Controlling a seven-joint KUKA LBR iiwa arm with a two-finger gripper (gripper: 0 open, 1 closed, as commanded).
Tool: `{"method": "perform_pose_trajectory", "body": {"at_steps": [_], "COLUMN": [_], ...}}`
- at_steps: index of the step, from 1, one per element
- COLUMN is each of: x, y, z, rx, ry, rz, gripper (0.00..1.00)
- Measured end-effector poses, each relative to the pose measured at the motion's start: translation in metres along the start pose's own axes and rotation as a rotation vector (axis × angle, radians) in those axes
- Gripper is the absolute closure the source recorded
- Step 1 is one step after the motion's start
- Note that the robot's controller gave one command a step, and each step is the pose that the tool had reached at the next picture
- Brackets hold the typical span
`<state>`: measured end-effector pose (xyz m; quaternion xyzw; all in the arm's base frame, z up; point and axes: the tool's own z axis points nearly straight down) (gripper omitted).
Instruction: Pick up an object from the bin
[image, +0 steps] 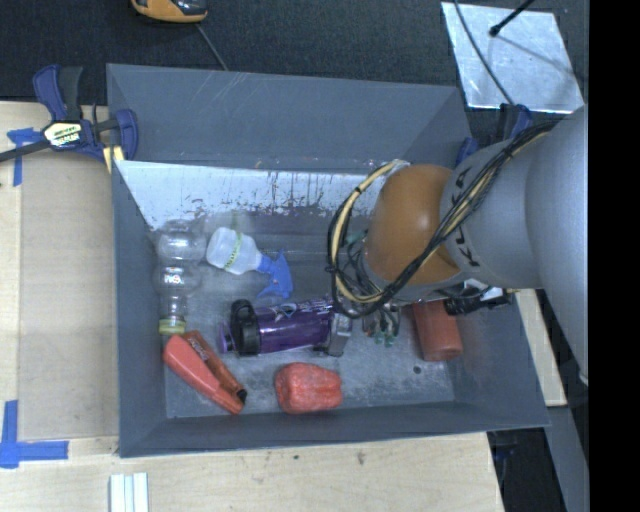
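arm's orange cover (410, 225) over tool (345, 335) beside purple bottle (285, 328), grip unclear, red lump (308, 388) nearby

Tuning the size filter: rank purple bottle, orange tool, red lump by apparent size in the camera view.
1. purple bottle, largest, right end partly covered.
2-3. orange tool and red lump: too close; tool longer, lump wider.

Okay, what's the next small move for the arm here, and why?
Probably nudge the hand a little left in view over the purple bottle: it sits at the bottle's right end, so centring on the body looks safer for a grasp.
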<state>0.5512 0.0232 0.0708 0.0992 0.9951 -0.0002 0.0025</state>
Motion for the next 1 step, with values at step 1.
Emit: {"method": "perform_pose_trajectory", "body": {"at_steps": [1], "x": [-0.0122], "y": [-0.0324], "z": [-0.1899], "rx": [-0.001], "ry": [-0.007], "rz": [-0.036], "gripper": [1.0]}}
